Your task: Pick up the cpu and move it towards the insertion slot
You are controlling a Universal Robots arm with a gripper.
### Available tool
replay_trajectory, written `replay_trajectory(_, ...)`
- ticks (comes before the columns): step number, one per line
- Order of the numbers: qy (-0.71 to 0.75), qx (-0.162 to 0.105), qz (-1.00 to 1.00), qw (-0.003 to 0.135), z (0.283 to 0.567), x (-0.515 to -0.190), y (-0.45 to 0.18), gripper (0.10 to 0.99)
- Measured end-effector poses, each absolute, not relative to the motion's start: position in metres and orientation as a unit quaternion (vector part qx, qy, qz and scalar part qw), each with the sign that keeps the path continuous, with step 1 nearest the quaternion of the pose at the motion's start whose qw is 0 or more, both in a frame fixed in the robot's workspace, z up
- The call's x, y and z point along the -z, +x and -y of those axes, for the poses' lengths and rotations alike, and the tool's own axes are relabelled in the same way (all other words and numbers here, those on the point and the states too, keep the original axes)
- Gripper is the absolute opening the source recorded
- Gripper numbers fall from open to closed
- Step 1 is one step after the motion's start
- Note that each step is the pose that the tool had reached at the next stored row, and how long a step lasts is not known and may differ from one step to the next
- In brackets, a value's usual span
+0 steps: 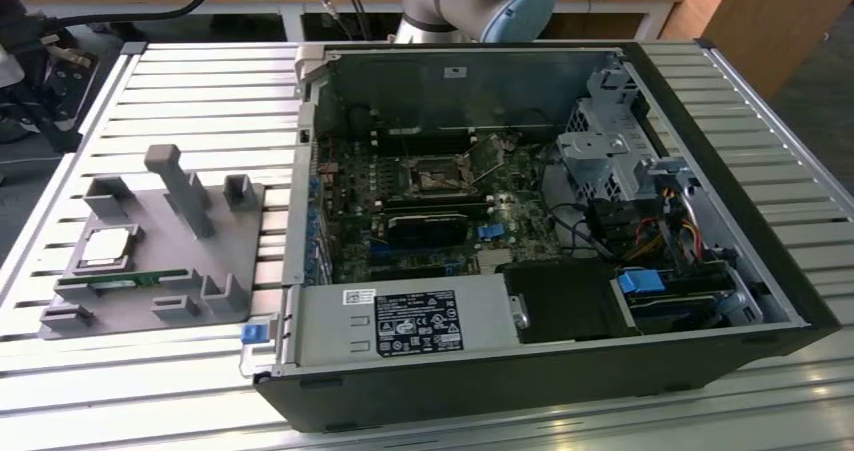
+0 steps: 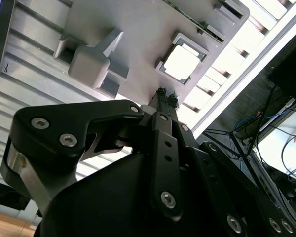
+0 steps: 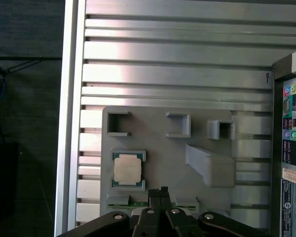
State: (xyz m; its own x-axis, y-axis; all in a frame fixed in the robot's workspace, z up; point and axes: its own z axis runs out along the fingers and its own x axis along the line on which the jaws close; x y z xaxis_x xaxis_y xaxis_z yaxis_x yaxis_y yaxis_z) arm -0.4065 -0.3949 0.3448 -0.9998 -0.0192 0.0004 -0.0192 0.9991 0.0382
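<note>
Silvery square cpu [image 3: 127,169] sits in a matte grey tray [image 3: 163,153] near the black hand [image 3: 161,190], pinched closed, empty.

The gripper [image 2: 166,94] is matte black, built of rounded links pinned with silver screws and narrowing to a slim tip, and the arm [image 1: 447,1] is silver-grey with a pale blue joint cap.

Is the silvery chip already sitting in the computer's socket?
No. In the exterior view the cpu lies in its recess on the grey holder outside the case, well apart from the insertion slot on the board.
</note>
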Motion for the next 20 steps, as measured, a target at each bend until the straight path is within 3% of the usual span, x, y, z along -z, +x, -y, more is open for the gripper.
replay_trajectory(20,0.01,0.019,1.0,0.0,0.3948,-0.3403,-0.41,0.106)
